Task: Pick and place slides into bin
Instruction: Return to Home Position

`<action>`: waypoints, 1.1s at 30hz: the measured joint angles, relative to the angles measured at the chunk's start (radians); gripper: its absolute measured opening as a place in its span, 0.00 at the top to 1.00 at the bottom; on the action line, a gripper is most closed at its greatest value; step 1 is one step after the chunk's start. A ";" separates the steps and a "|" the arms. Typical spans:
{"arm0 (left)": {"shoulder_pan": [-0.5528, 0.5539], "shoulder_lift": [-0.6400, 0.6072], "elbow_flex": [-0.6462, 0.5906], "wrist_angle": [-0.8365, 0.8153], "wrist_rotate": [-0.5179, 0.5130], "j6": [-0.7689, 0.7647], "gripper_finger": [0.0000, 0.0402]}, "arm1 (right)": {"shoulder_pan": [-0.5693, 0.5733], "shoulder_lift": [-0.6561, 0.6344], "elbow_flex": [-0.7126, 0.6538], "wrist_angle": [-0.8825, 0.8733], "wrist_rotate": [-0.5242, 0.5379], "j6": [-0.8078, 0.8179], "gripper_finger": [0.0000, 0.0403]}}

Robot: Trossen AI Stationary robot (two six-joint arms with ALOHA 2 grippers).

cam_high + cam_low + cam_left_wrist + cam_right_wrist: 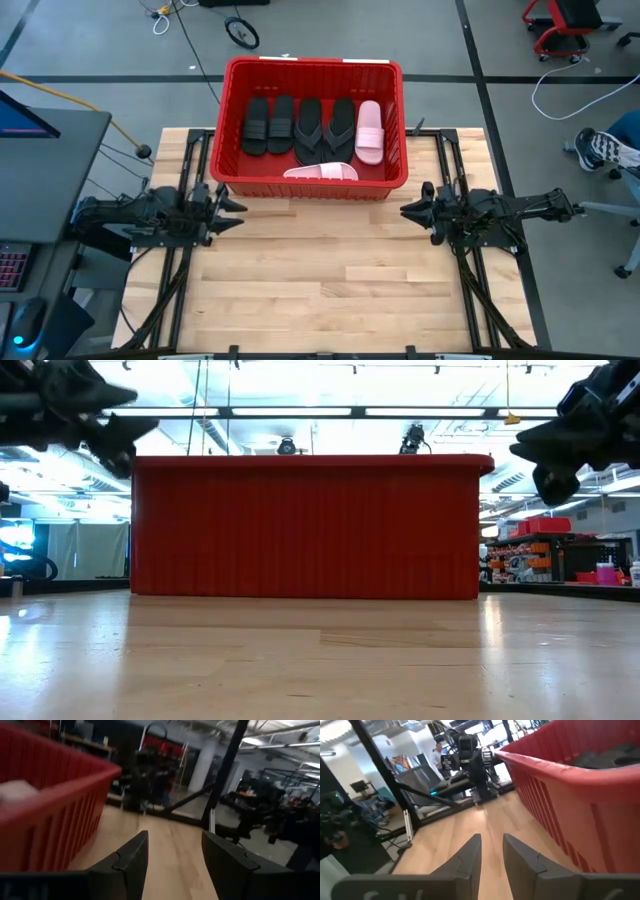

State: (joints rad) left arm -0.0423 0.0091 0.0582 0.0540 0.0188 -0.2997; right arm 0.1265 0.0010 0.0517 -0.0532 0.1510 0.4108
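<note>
High view: the bin (300, 187) sits at 12 o'clock on the table (330, 290) and holds all six slides (325, 130). Five lie 12-to-6; one pink slide (320, 172) lies 9-to-3 along the near wall. The left gripper (232, 205), at the bin's 7 o'clock, and the right gripper (412, 208), at its 5 o'clock, hang equally near, fingers apart, holding nothing.

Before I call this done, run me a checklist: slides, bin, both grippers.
1. All six in the bin: ok; two black slides, two flip-flops, two pink slides.
2. Crosswise pink slide by the near wall lying flat: cannot tell.
3. Left gripper empty, open, beside the bin: ok.
4. Right gripper empty, open, beside the bin: ok.
5. Bin upright on the table: ok.
</note>
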 joint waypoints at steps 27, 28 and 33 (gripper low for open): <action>0.000 0.004 0.000 -0.036 -0.001 -0.186 0.51 | 0.000 0.000 0.000 -0.007 0.001 -0.003 0.79; 0.000 0.004 0.000 -0.036 -0.001 -0.186 0.51 | 0.000 0.000 0.000 -0.006 0.001 -0.003 0.79; 0.000 0.004 0.000 -0.036 -0.001 -0.186 0.53 | 0.000 0.000 0.000 -0.006 0.001 -0.003 0.79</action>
State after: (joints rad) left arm -0.0422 0.0128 0.0582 0.0177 0.0181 -0.4862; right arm 0.1265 0.0010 0.0513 -0.0594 0.1524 0.4080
